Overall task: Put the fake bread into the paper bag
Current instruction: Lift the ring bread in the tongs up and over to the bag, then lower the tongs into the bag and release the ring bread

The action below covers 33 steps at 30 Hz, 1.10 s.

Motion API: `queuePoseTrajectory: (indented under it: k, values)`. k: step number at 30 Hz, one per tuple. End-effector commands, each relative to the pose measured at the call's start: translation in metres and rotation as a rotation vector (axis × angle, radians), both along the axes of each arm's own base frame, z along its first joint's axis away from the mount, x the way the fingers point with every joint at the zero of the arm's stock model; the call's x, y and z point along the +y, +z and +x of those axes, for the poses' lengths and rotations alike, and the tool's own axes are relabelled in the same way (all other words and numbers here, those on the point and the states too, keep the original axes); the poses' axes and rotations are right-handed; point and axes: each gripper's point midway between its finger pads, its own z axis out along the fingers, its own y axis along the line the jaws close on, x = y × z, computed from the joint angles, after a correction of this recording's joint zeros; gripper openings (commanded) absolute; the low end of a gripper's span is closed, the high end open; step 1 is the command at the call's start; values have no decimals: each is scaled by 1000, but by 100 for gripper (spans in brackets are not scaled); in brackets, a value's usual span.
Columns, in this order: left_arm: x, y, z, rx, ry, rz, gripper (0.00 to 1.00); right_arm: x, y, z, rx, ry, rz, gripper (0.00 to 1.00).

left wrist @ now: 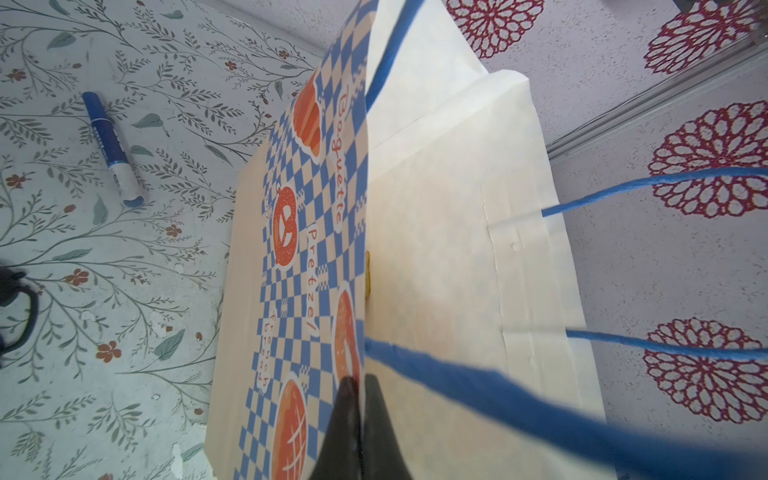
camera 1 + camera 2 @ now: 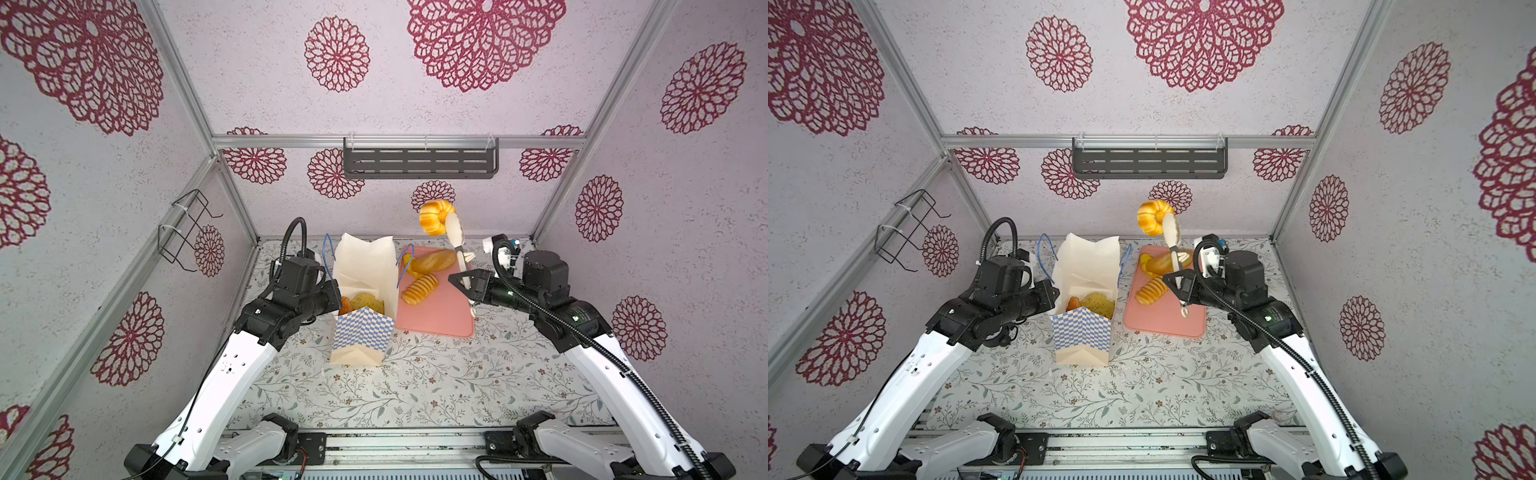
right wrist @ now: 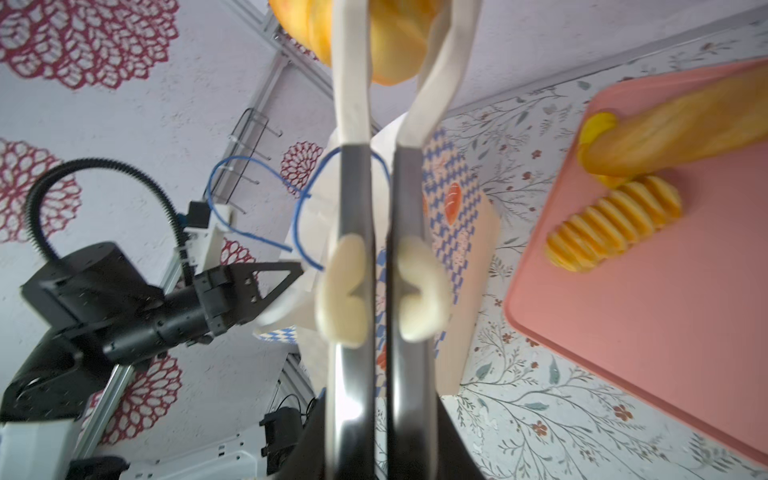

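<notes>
Your right gripper (image 2: 466, 284) is clamped tight on the handles of the white tongs (image 2: 455, 237). The tongs pinch a round ridged bun (image 2: 433, 218), held high over the far end of the pink tray (image 2: 440, 316). Your left gripper (image 1: 360, 411) is pinched on the rim of the paper bag (image 2: 363, 336), which stands upright on the worktop (image 2: 415, 386) just left of the tray. A green-speckled slice (image 2: 368, 301) lies inside the bag. A long loaf (image 2: 432, 261) and a ridged roll (image 2: 420, 289) lie on the tray.
</notes>
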Motion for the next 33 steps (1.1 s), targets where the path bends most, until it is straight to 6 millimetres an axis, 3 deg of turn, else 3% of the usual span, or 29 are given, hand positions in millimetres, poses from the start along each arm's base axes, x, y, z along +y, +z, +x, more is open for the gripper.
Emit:
queuePoseTrajectory:
  k: [1,6,12,23,33]
  values:
    - [-3,21,5,-61,1,-21,0,27,52,-16,-160,116,85,0]
    - [-4,21,5,-62,0,-25,0,61,49,-31,-160,218,45,0]
    - [-4,20,6,-60,0,-24,0,84,32,-43,-134,277,-32,0]
    - [-4,21,7,-62,1,-26,0,97,-21,-51,-45,298,-197,0]
    - [-4,21,7,-63,1,-27,0,98,-51,-59,0,317,-279,0]
